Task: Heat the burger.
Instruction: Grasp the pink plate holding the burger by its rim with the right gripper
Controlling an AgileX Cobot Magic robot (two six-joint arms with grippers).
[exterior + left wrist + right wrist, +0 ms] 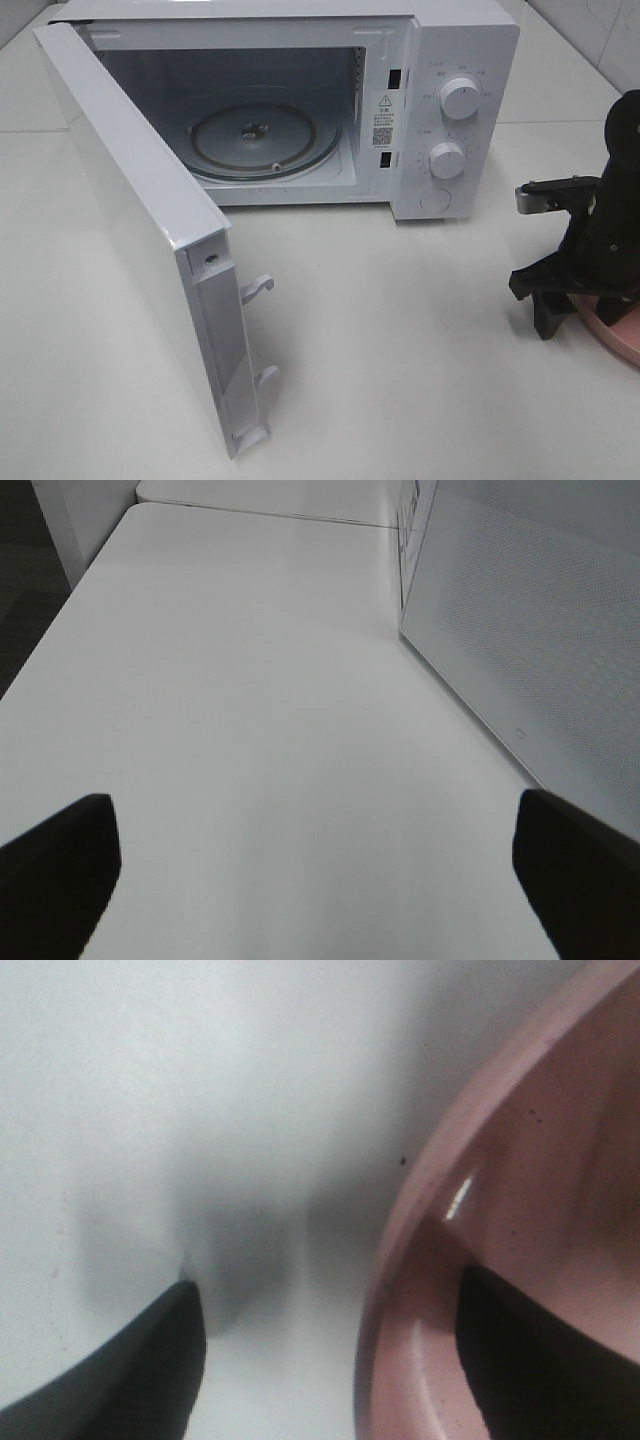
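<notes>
Presently the right gripper (328, 1295) is spread astride the left rim of the pink plate (400, 1210), right of the open microwave (455, 60). The left gripper (315, 810) is spread wide above the table (250, 680). The burger cannot be seen.

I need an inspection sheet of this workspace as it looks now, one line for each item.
Surface: white table, smooth and clean.
Job's things: burger not visible in any view; microwave with door swung open; glass turntable with nothing on it; pink plate at the right edge, mostly hidden.
Clutter: nothing seen.
Grippers: left gripper open above the table; right gripper open, jaws straddling the plate rim, one inside and one outside.
Cables: nothing seen.
Surroundings: tiled wall behind the table.
</notes>
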